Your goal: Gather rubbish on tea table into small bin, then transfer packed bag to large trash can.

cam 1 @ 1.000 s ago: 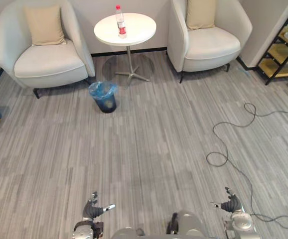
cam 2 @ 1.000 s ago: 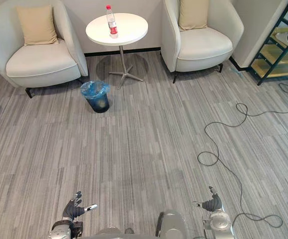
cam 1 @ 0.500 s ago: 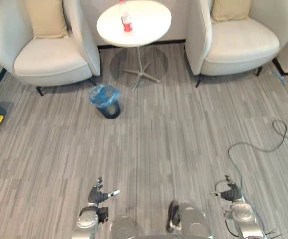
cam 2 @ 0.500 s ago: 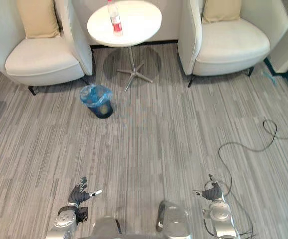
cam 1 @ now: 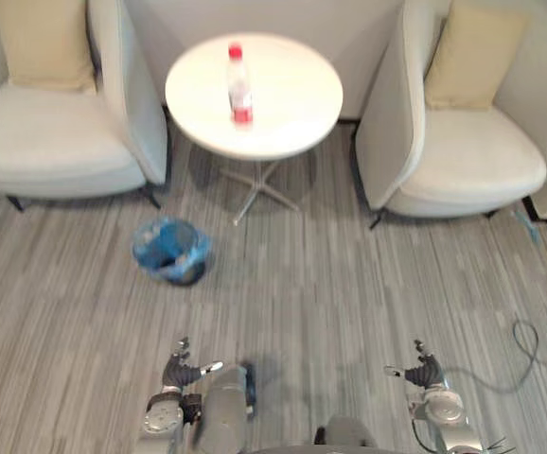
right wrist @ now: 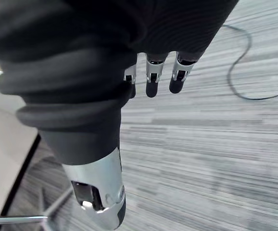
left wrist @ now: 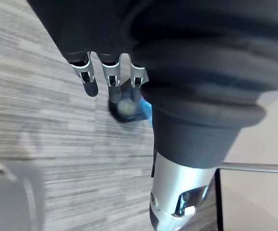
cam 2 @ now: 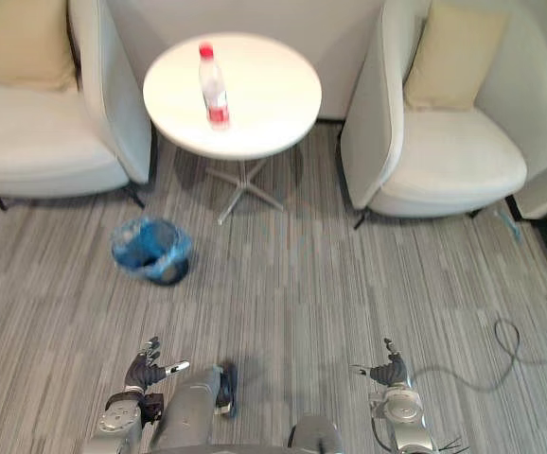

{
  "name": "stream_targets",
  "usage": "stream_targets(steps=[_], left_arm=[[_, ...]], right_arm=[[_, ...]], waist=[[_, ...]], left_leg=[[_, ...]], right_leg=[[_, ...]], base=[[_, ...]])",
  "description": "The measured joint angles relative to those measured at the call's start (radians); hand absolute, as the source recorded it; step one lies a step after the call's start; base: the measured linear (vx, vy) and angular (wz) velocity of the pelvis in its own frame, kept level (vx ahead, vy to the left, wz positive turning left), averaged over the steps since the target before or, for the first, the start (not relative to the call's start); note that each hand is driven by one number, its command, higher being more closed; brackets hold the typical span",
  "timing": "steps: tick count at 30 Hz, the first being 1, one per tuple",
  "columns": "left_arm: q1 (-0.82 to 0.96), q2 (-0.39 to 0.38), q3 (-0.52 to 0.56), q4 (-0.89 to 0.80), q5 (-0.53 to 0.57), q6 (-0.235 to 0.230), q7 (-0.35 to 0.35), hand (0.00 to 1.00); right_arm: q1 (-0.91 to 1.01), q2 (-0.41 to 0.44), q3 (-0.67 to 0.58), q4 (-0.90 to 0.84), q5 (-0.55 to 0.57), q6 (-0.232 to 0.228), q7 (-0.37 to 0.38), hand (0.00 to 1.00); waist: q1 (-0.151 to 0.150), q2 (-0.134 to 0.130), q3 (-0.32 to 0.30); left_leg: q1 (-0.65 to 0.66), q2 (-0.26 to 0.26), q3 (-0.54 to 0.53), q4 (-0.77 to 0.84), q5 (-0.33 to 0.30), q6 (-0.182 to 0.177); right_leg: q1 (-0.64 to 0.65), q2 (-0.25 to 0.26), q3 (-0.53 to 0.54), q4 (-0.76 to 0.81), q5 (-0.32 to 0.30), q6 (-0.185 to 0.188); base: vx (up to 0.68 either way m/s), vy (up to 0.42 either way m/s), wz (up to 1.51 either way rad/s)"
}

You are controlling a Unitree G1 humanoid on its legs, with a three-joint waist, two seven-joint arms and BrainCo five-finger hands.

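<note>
Clear bottle (cam 1: 239, 83), red cap/label, upright mid tea table (cam 1: 292, 106). L hand (cam 1: 178, 375) & R hand (cam 1: 420, 375) spread, empty. Left wrist view catches blue-lined bin (cam 1: 152, 253).

no legible text, numbers or signs anywhere. red label band (cam 1: 241, 115) on the water bottle (cam 1: 238, 85) standing on the round tea table (cam 1: 297, 104), perhaps printed, but too small to read.

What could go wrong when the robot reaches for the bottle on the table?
The bottle stands upright and narrow on the table; a careless touch by the fingers may topple it.
The small bin sits on the floor beside the table's base; a step may knock it over.
</note>
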Motion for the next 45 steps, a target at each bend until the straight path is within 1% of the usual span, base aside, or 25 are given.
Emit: stream_targets(steps=[2,3,4,5,6,7,8,9,10,11,13,15,17,18,19,20,21,22,25,29,30,33,36,40,45], left_arm=[[-0.011,-0.003,0.001,-0.001,0.0,-0.003,0.0,0.0],[-0.024,-0.001,0.002,0.007,0.001,-0.002,0.0,0.0],[-0.029,0.0,0.002,0.012,0.001,-0.001,0.001,0.0],[-0.034,-0.018,0.004,0.027,0.002,-0.001,0.006,0.0],[-0.031,-0.036,0.001,0.024,0.003,-0.002,0.01,0.0],[-0.036,-0.055,-0.004,0.026,0.003,-0.001,0.01,0.0],[-0.045,-0.077,-0.005,0.025,0.004,-0.001,0.012,0.0],[-0.041,-0.093,-0.006,0.035,0.005,-0.004,0.012,0.0],[-0.048,-0.094,-0.006,0.053,0.007,-0.01,0.009,0.0],[-0.058,-0.108,-0.007,0.068,0.009,-0.007,0.007,0.0],[-0.07,-0.103,-0.006,0.07,0.01,-0.006,-0.004,0.0],[-0.069,-0.106,-0.007,0.07,0.011,-0.006,-0.008,0.0],[-0.065,-0.106,-0.013,0.07,0.012,0.001,-0.008,0.0],[-0.065,-0.105,-0.016,0.07,0.012,0.002,-0.008,0.0],[-0.061,-0.105,-0.018,0.069,0.012,0.002,-0.008,0.0],[-0.063,-0.09,-0.017,0.074,0.013,0.006,-0.008,0.0],[-0.061,-0.082,-0.016,0.071,0.014,0.006,-0.007,0.0],[-0.062,-0.072,-0.018,0.071,0.015,0.006,-0.008,0.0],[-0.054,-0.073,-0.02,0.072,0.015,0.011,-0.008,0.0],[-0.033,-0.035,-0.028,0.069,0.03,0.012,-0.006,0.0],[-0.034,-0.029,-0.03,0.068,0.043,0.011,-0.005,0.0],[-0.033,0.0,-0.028,0.075,0.054,0.011,-0.005,0.0],[-0.015,-0.032,-0.029,0.092,0.08,0.001,-0.006,0.0],[-0.003,-0.032,-0.046,0.112,0.094,-0.002,-0.008,0.0],[-0.001,-0.035,-0.05,0.153,0.098,-0.012,-0.008,0.0]], right_arm=[[0.014,-0.004,-0.001,-0.024,-0.003,-0.001,0.0,0.0],[0.023,-0.003,-0.003,-0.023,-0.006,-0.002,0.0,0.0],[0.032,-0.003,-0.004,-0.023,-0.007,0.002,0.0,0.0],[0.04,-0.009,-0.011,-0.018,-0.007,0.007,0.0,0.0],[0.034,-0.01,-0.02,-0.018,-0.007,0.012,-0.001,0.0],[0.026,-0.011,-0.035,-0.038,-0.007,0.01,0.0,0.0],[0.032,-0.017,-0.05,-0.047,-0.007,0.008,0.0,0.0],[0.039,-0.028,-0.051,-0.049,-0.007,0.005,-0.001,0.0],[0.056,-0.023,-0.045,-0.058,-0.006,0.003,-0.001,0.0],[0.042,-0.034,-0.045,-0.059,-0.005,0.004,-0.002,0.0],[0.018,-0.019,-0.051,-0.066,-0.005,-0.001,-0.003,0.0],[0.022,0.001,-0.05,-0.072,-0.005,-0.001,-0.004,0.0],[0.022,0.008,-0.049,-0.101,-0.007,-0.002,-0.004,0.0],[0.022,0.007,-0.049,-0.109,-0.007,-0.002,-0.004,0.0],[0.023,0.004,-0.048,-0.122,-0.008,-0.002,-0.005,0.0],[0.025,0.02,-0.038,-0.13,-0.01,0.001,-0.004,0.0],[0.031,0.027,-0.035,-0.145,-0.013,0.001,-0.004,0.0],[0.033,0.029,-0.027,-0.169,-0.035,-0.002,-0.006,0.0],[0.025,0.021,0.003,-0.197,-0.072,-0.001,-0.008,0.0],[0.039,0.036,0.085,-0.296,-0.105,-0.002,-0.004,0.0],[0.041,0.039,0.11,-0.318,-0.128,-0.007,-0.001,0.0],[0.055,0.027,0.157,-0.397,-0.174,-0.027,0.002,0.0],[0.058,-0.012,0.244,-0.476,-0.228,-0.051,0.024,0.0],[0.05,-0.012,0.315,-0.505,-0.279,-0.097,0.047,0.0],[-0.013,-0.011,0.36,-0.494,-0.282,-0.102,0.042,0.0]], waist=[[-0.038,0.029,-0.005],[-0.05,0.036,-0.002],[-0.055,0.04,-0.002],[-0.068,0.072,-0.006],[-0.05,0.093,-0.015],[-0.055,0.087,-0.011],[-0.079,0.08,-0.006],[-0.075,0.093,-0.019],[-0.071,0.091,-0.015],[-0.067,0.139,-0.015],[-0.067,0.132,-0.009],[-0.062,0.115,-0.001],[-0.052,0.113,-0.001],[-0.05,0.116,-0.002],[-0.046,0.14,-0.01],[-0.04,0.107,-0.015],[-0.04,0.093,-0.022],[-0.045,0.066,-0.024],[-0.043,0.056,-0.022],[-0.049,0.042,-0.022],[-0.054,0.038,-0.025],[-0.048,0.021,-0.038],[-0.038,0.052,-0.062],[-0.021,0.042,-0.073],[-0.015,0.04,-0.08]], left_leg=[[0.081,0.031,-0.047,-0.063,-0.007,-0.034],[0.122,0.055,-0.079,-0.073,-0.027,-0.067],[0.133,0.061,-0.093,-0.071,-0.039,-0.088],[0.149,0.101,-0.126,-0.06,-0.051,-0.109],[0.141,0.129,-0.13,-0.045,-0.027,-0.141],[0.141,0.118,-0.136,-0.005,0.042,-0.179],[0.15,0.107,-0.148,0.038,0.094,-0.189],[0.139,0.119,-0.149,0.117,0.114,-0.202],[0.109,0.141,-0.13,0.232,0.133,-0.217],[0.046,0.207,-0.101,0.364,0.11,-0.207],[-0.049,0.232,-0.009,0.418,0.053,-0.169],[-0.082,0.223,0.048,0.351,0.035,-0.144],[-0.118,0.201,0.093,0.133,0.051,-0.148],[-0.12,0.192,0.096,0.062,0.084,-0.151],[-0.132,0.188,0.092,-0.054,0.246,-0.106],[-0.117,0.169,0.098,-0.047,0.234,-0.105],[-0.111,0.152,0.096,-0.061,0.233,-0.103],[-0.106,0.129,0.096,-0.073,0.225,-0.093],[-0.086,0.098,0.111,-0.06,0.178,-0.067],[-0.033,0.063,0.094,-0.061,0.151,-0.051],[-0.034,0.062,0.074,-0.064,0.151,-0.051],[-0.047,0.035,0.027,-0.056,0.156,-0.059],[-0.042,0.054,-0.002,-0.113,0.182,-0.089],[-0.031,0.061,-0.015,-0.175,0.218,-0.104],[0.004,0.051,-0.022,-0.251,0.262,-0.104]], right_leg=[[-0.122,0.046,0.005,-0.281,0.008,-0.002],[-0.151,0.095,0.068,-0.604,0.112,0.011],[-0.147,0.118,0.102,-0.695,0.253,0.015],[-0.111,0.157,0.124,-0.738,0.373,-0.03],[-0.11,0.171,0.129,-0.712,0.355,-0.044],[-0.131,0.137,0.121,-0.582,0.283,-0.049],[-0.171,0.104,0.088,-0.43,0.233,-0.061],[-0.147,0.121,0.085,-0.476,0.198,-0.022],[-0.081,0.123,0.074,-0.59,0.22,-0.079],[-0.022,0.159,0.047,-0.636,0.214,-0.096],[0.063,0.165,0.017,-0.736,0.222,-0.096],[0.148,0.163,-0.009,-0.809,0.229,-0.093],[0.204,0.166,-0.03,-0.856,0.231,-0.089],[0.211,0.169,-0.033,-0.861,0.23,-0.085],[0.23,0.19,-0.03,-0.87,0.221,-0.063],[0.245,0.181,-0.021,-0.88,0.21,-0.044],[0.243,0.167,-0.02,-0.879,0.204,-0.033],[0.234,0.131,-0.021,-0.846,0.178,-0.009],[0.172,0.076,0.01,-0.671,0.134,0.028],[0.112,0.032,0.084,-0.47,0.119,0.032],[0.111,0.053,0.105,-0.518,0.092,0.029],[0.127,0.082,0.127,-0.694,0.12,0.02],[0.176,0.115,0.096,-0.803,0.166,0.004],[0.198,0.14,0.077,-0.873,0.199,-0.009],[0.229,0.144,0.065,-0.928,0.226,-0.01]], base=[[0.71,-0.166,0.87],[0.54,-0.183,0.93],[0.69,-0.254,1.0],[0.69,-0.221,0.5],[0.77,-0.247,0.53],[0.6,-0.191,0.61],[0.51,-0.267,0.99],[0.45,-0.362,1.04],[0.4,-0.335,0.76],[0.4,-0.235,0.45],[0.45,-0.118,0.41],[0.37,-0.076,0.4],[0.27,0.016,0.17],[0.28,0.116,0.01],[0.23,0.107,-0.08],[0.22,0.096,-0.05],[0.2,0.071,0.16],[0.21,0.101,0.2],[0.11,0.095,0.02],[0.09,0.065,0.19],[0.07,-0.039,0.5],[0.07,-0.091,0.48],[0.07,-0.073,0.21],[0.04,-0.065,0.08],[0.0,-0.024,0.07]])
